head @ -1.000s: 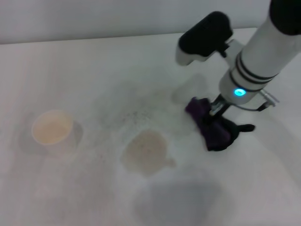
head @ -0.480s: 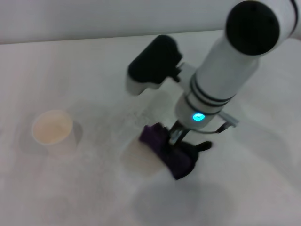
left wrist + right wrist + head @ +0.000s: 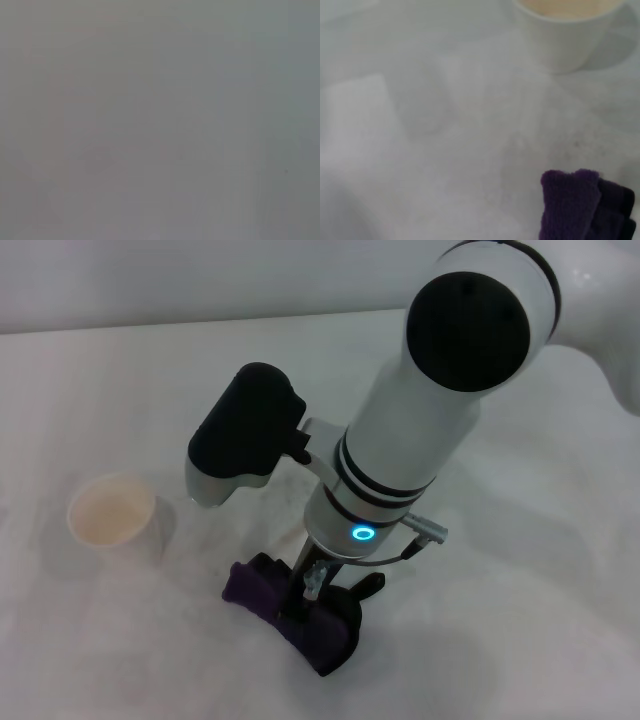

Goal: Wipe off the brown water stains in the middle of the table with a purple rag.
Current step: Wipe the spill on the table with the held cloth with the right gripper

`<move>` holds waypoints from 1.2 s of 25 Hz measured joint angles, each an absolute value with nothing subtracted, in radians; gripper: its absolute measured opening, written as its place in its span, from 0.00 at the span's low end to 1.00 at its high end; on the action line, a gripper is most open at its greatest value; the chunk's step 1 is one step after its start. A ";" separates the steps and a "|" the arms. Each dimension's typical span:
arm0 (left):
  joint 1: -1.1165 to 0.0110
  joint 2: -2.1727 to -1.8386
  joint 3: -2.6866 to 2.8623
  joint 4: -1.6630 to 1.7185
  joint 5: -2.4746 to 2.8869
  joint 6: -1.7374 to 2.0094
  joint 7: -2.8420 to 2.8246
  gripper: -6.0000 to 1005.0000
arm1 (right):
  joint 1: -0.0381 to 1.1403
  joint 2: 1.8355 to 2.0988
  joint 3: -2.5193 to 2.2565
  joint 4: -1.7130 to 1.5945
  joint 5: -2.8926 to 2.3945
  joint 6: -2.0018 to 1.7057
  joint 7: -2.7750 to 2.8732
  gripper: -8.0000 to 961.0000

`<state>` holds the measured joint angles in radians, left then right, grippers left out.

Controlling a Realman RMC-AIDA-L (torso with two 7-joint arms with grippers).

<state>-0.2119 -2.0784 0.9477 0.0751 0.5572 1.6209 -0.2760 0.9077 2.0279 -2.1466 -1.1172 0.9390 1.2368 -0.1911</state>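
Right gripper (image 3: 312, 585) pressing the purple rag (image 3: 290, 610) onto the table (image 3: 520, 620), fingers closed on the cloth.

The right gripper comes down from the big white arm with a lit blue ring at its wrist; its jaws stand narrow, pinched into the thick folds of the rag, which lies flat on the tabletop near the front middle, a black tail sticking out on the robot's right side. The brown water stains cannot be seen; the rag and the arm cover that patch. To the robot's left, well apart from the rag, stands a white paper cup (image 3: 112, 520), upright and holding pale tan liquid. The right wrist view shows the same cup and a corner of the rag. The left gripper appears in no view.
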 joint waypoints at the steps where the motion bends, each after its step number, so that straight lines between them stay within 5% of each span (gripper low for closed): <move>1: -0.212 -2.078 0.948 0.075 0.557 1.621 -0.276 0.89 | 0.912 2.028 -2.150 -1.116 0.940 1.233 -0.191 0.10; 17: -0.201 -2.077 0.948 0.083 0.557 1.617 -0.275 0.89 | 0.929 2.027 -2.003 -1.024 0.535 1.278 -0.046 0.10; 30: -0.213 -2.077 0.948 0.082 0.557 1.617 -0.275 0.89 | 0.957 2.028 -2.145 -1.088 0.970 1.277 -0.260 0.10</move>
<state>-0.2129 -2.0770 0.9480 0.0823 0.5568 1.6166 -0.2746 0.9570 2.0279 -2.1451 -1.0876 0.9696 1.2775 -0.2602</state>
